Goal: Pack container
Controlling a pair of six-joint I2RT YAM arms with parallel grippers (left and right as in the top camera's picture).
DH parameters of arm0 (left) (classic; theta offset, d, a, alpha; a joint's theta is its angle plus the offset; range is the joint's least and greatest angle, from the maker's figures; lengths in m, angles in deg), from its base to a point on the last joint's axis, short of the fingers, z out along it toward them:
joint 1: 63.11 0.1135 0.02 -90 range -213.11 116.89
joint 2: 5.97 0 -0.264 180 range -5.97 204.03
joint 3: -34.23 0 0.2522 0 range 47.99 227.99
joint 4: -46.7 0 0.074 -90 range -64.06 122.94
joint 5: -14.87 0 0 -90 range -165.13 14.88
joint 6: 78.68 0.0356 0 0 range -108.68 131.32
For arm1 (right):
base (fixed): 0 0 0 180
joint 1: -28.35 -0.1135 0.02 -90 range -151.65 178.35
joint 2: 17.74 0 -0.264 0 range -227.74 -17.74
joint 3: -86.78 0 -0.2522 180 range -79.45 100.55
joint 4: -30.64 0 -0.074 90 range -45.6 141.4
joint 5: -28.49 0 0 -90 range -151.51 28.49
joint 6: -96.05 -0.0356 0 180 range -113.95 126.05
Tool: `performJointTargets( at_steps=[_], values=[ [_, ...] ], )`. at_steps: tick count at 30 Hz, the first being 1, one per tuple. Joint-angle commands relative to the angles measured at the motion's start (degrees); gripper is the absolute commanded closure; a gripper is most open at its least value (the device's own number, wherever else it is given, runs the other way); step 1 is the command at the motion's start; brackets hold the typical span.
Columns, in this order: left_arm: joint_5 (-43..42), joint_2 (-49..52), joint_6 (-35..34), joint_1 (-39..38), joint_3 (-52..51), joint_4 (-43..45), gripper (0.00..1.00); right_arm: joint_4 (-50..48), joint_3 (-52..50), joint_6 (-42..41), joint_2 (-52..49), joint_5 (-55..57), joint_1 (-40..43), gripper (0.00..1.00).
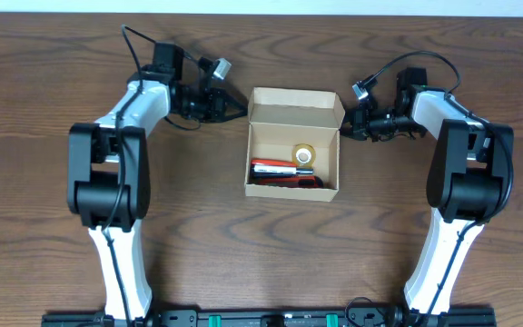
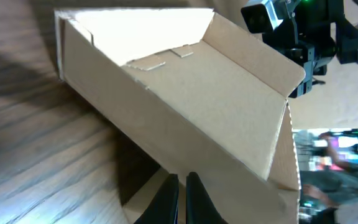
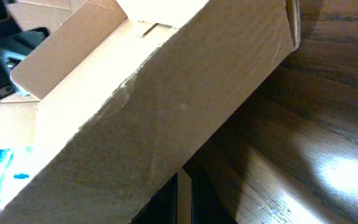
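Note:
The container (image 1: 332,186) is a tan cardboard box at the table's middle, its flap lid (image 1: 296,106) standing open at the far side. Inside lie a red-handled tool (image 1: 284,169) and a small tape roll (image 1: 305,154). My left gripper (image 1: 240,107) is shut, its tips close to the box's far left corner. In the left wrist view the fingers (image 2: 183,190) point at the box's outer wall (image 2: 185,118). My right gripper (image 1: 347,129) is shut at the box's far right corner. In the right wrist view its fingers (image 3: 184,193) sit right under the box's side (image 3: 166,106).
The box stands on a dark wooden table (image 1: 44,254). Both arm bases (image 1: 107,182) (image 1: 466,186) stand to either side of the box. Cables loop above each wrist.

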Motion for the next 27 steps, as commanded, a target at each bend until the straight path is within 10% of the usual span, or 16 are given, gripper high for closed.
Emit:
performJointTargets(
  at_steps=[1,27],
  values=[
    [-3.8,3.8,-3.7,-0.4,-0.1,0.3,0.94,0.0,-0.1,-0.7,-0.6,-2.0,-0.4,0.99],
    [-5.5,4.1,-3.9,-3.3,8.9,-4.5,0.94,-0.1,-0.1,5.7,-0.6,-8.8,-0.4,0.99]
  ],
)
